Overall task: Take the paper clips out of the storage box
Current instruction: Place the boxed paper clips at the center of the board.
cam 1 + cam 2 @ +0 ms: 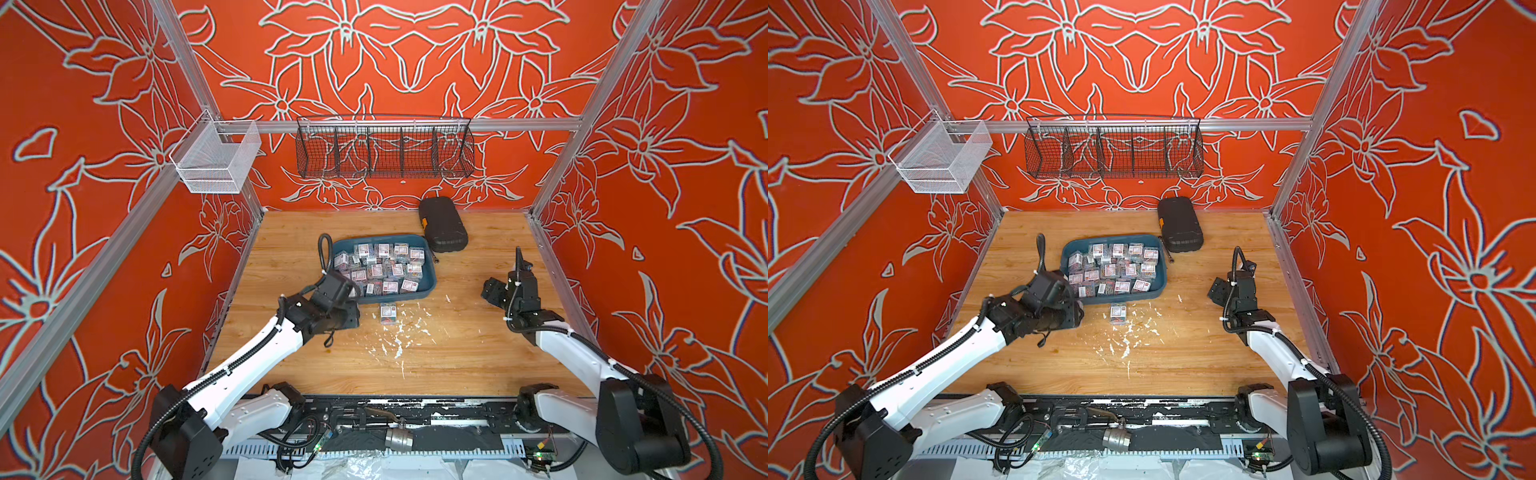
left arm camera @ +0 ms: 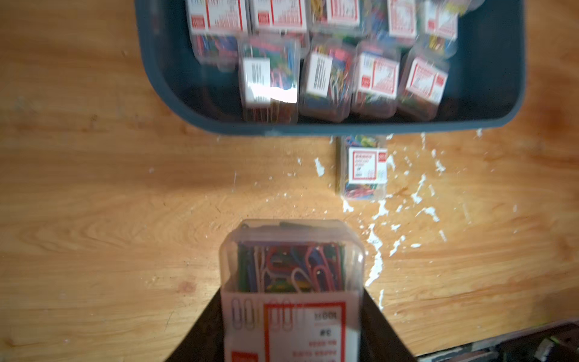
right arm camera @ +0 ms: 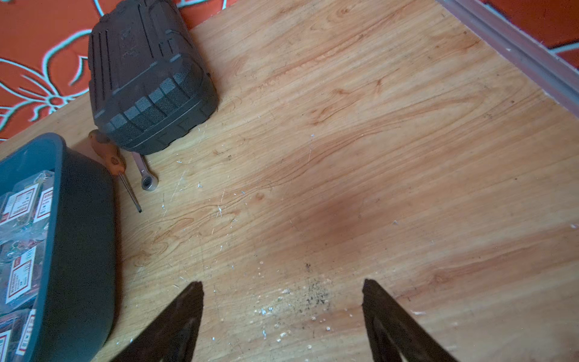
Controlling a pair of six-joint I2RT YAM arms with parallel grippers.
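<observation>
The dark teal storage box (image 1: 432, 272) (image 1: 1163, 272) sits mid-table, holding several clear boxes of paper clips (image 1: 382, 266) (image 2: 326, 78). One box of paper clips (image 1: 389, 312) (image 2: 365, 169) lies on the wood just in front of it. My left gripper (image 2: 291, 293) is shut on another clear paper clip box (image 2: 291, 266), held above the table near the storage box's front left corner (image 1: 353, 293). My right gripper (image 3: 282, 282) (image 1: 492, 291) hovers open and holds nothing, over bare wood to the right of the storage box (image 3: 78, 235).
A black hard case (image 1: 442, 224) (image 3: 147, 78) lies behind the storage box, with a screwdriver (image 3: 116, 160) and a small wrench (image 3: 145, 178) beside it. A black wire basket (image 1: 384, 151) and a white mesh basket (image 1: 216, 160) hang on the frame. White flecks (image 1: 395, 340) dot the table's front.
</observation>
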